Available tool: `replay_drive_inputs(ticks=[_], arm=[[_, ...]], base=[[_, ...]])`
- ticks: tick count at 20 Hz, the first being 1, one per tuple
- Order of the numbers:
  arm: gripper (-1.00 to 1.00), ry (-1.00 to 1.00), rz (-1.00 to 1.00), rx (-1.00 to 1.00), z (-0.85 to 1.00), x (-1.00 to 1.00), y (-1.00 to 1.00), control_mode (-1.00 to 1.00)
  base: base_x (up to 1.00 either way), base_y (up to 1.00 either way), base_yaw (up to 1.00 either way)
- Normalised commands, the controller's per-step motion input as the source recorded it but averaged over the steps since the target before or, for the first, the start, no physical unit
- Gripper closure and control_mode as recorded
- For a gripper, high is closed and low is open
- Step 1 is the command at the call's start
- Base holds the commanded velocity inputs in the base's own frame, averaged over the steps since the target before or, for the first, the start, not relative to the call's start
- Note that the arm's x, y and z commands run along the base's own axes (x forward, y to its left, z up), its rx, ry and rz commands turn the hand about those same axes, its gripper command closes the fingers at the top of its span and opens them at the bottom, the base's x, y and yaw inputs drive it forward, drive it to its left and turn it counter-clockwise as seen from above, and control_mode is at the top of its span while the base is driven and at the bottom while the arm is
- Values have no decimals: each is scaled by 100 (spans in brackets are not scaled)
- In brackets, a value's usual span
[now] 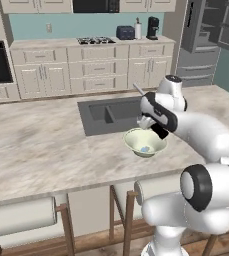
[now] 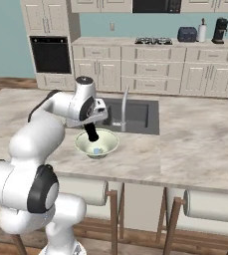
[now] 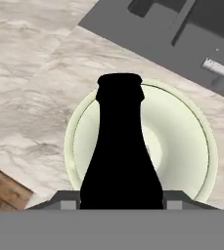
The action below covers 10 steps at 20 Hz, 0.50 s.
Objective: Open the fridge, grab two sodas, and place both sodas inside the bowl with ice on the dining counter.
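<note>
My gripper (image 3: 121, 199) is shut on a dark soda (image 3: 121, 146) bottle, held neck-down over the pale cream-green bowl (image 3: 197, 128). From the left base camera the soda (image 1: 160, 132) hangs just above the back rim of the bowl (image 1: 145, 142), below my gripper (image 1: 155, 125). From the right, the soda (image 2: 91, 132) points into the bowl (image 2: 97, 144), which holds a small bluish ice piece (image 2: 96, 150). The bowl sits on the dining counter (image 1: 46, 145). Far at the back right, the fridge (image 1: 206, 40) stands with its doors open.
The inset grey sink (image 1: 111, 115) with its faucet (image 2: 124, 107) lies just behind the bowl. White-cushioned stools (image 2: 205, 204) stand under the counter's near edge. A wall counter with cooktop, toaster and coffee maker (image 1: 152, 27) runs along the back.
</note>
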Motion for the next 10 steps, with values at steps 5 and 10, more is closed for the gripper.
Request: replay_drive_inputs(ticks=[5,10], arm=[[100,17,10,-11,-33,27,0,-100],[100,1,8,-1,-42,9,-2,-100]], base=[[0,0,0],[0,0,0]])
